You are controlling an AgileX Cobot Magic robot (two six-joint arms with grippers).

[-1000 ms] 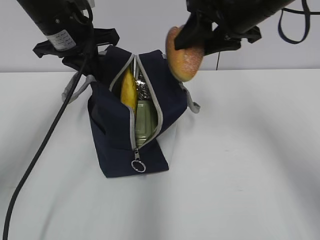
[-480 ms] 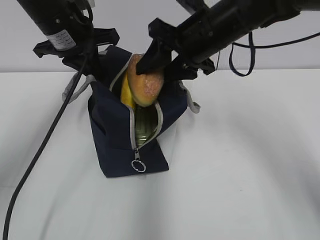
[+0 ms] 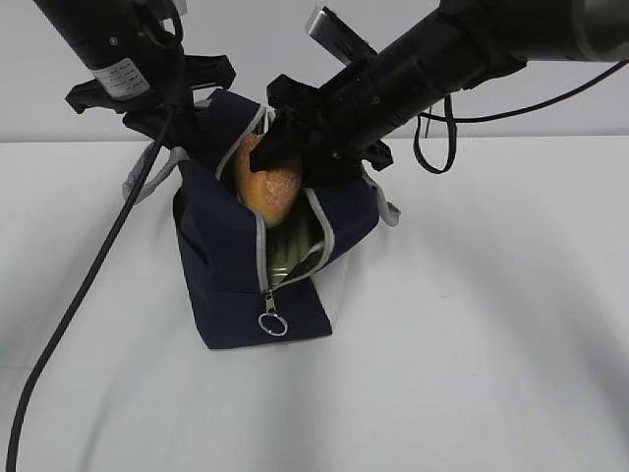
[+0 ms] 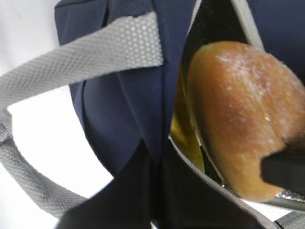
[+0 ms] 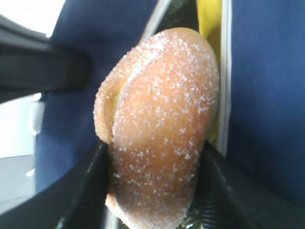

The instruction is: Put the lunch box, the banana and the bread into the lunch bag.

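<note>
The navy lunch bag [image 3: 231,285] stands unzipped on the white table. My right gripper [image 3: 280,162] is shut on the bread [image 3: 267,185], a sugared golden roll, and holds it in the bag's mouth. In the right wrist view the black fingers [image 5: 81,191] press both sides of the bread [image 5: 157,124]. Beside the roll, the yellow banana [image 5: 208,28] stands inside the bag. The lunch box's green lid [image 3: 295,248] shows deeper down. My left gripper [image 3: 182,133] [image 4: 153,160] is shut on the bag's rim fabric [image 4: 124,124] at the back left, next to the bread [image 4: 238,124] and banana [image 4: 183,138].
A grey handle [image 4: 76,59] loops out to the left of the bag, another hangs at its right [image 3: 385,208]. The zipper's ring pull [image 3: 272,324] dangles at the bag's front end. A black cable [image 3: 88,285] droops from the left arm across the table [image 3: 472,344].
My right gripper has carried the bread left and down, from above the bag's right side into its open mouth. The left gripper and the bag have stayed put.
</note>
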